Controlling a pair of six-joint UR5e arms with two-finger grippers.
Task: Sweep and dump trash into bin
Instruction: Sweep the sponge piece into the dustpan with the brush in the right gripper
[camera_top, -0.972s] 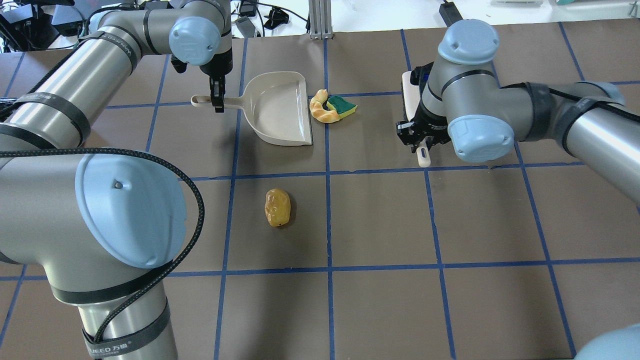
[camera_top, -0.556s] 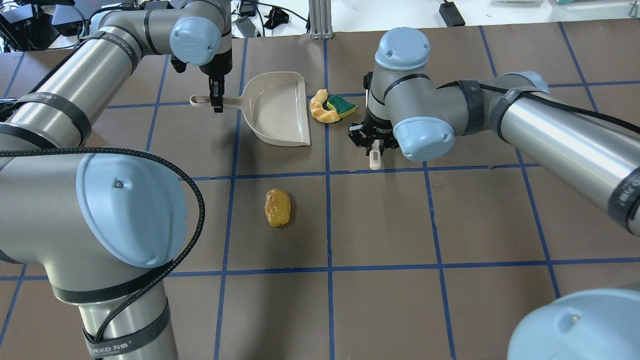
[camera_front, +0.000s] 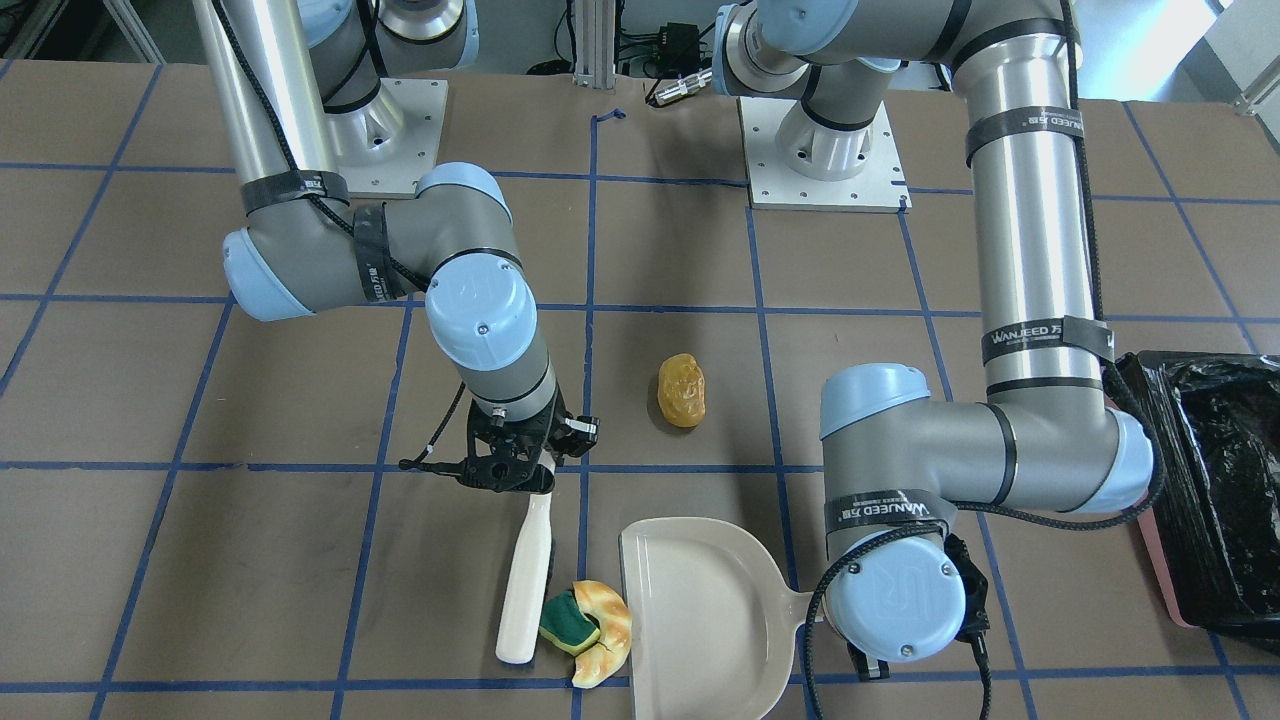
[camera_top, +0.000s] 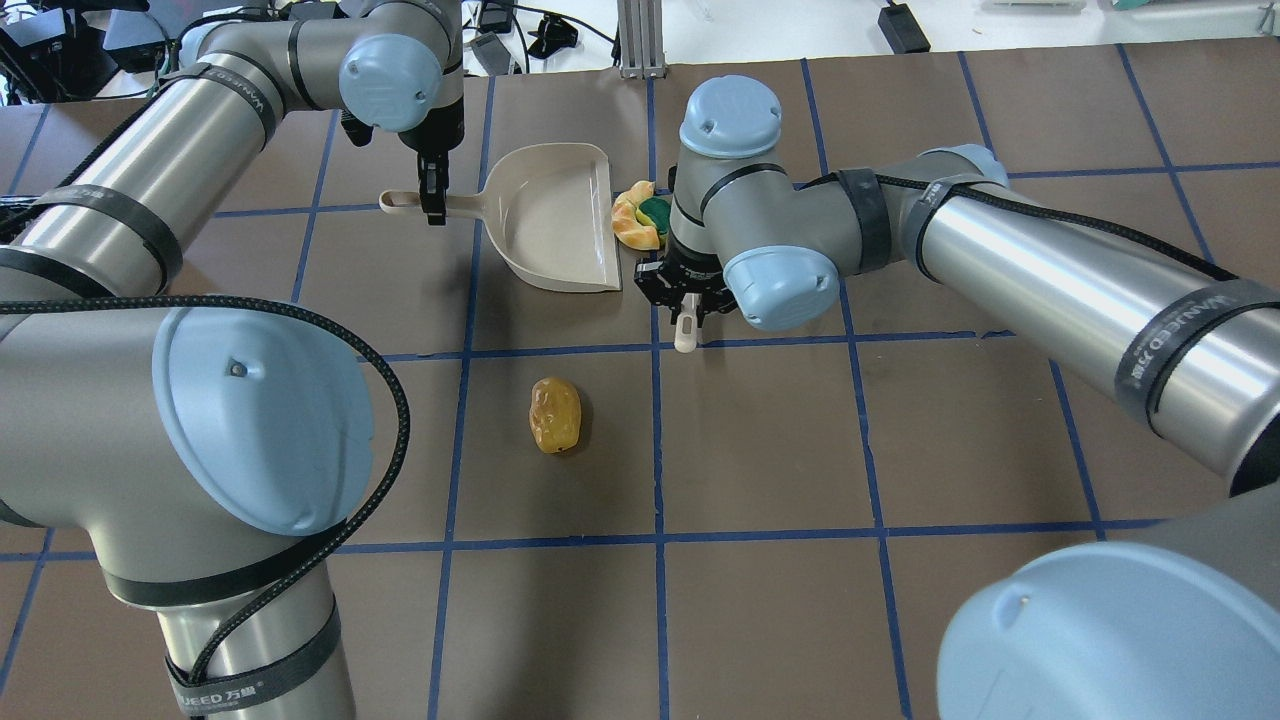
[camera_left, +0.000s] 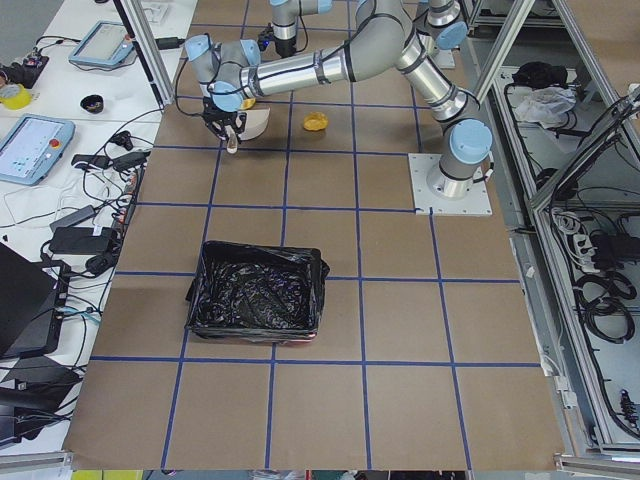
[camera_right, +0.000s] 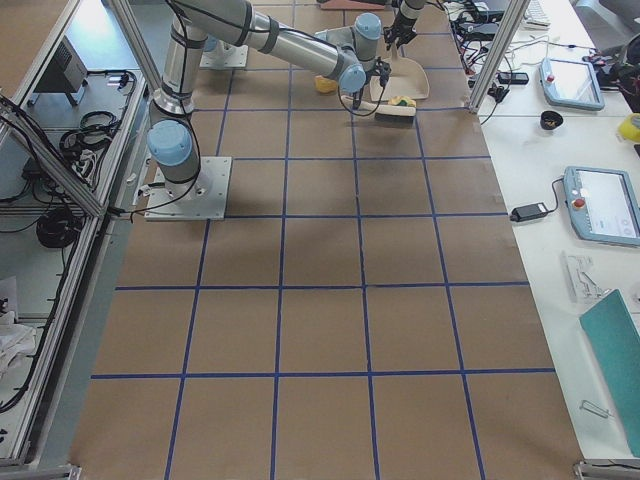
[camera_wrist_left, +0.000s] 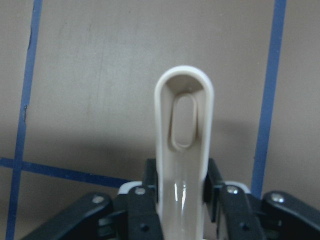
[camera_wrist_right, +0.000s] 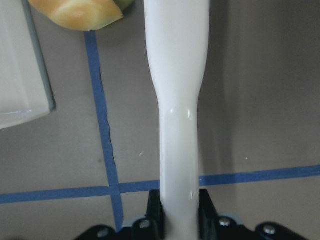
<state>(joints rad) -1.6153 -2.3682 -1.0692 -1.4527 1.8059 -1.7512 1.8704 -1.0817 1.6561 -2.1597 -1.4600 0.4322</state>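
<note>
Moved beside the dustpan (camera_top: 555, 220) our left gripper (camera_top: 433, 208) is pinching, our right gripper (camera_top: 686, 300) is clamping the brush (camera_front: 525, 575) over blue-taped paper (camera_top: 760, 440).

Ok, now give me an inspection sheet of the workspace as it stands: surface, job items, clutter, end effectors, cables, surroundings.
Surface: brown table with a blue tape grid; no spills seen.
Job's things: croissant-like piece and sponge wedge lie together between the brush and the dustpan mouth; potato-like piece lies alone; black-lined bin stands on the robot's left.
Clutter: nothing seen.
Grippers: left end effector shut on the dustpan handle; right end effector shut on the brush handle.
Cables: a black cable runs along each arm.
Surroundings: control tablets on side benches; no person seen.
</note>
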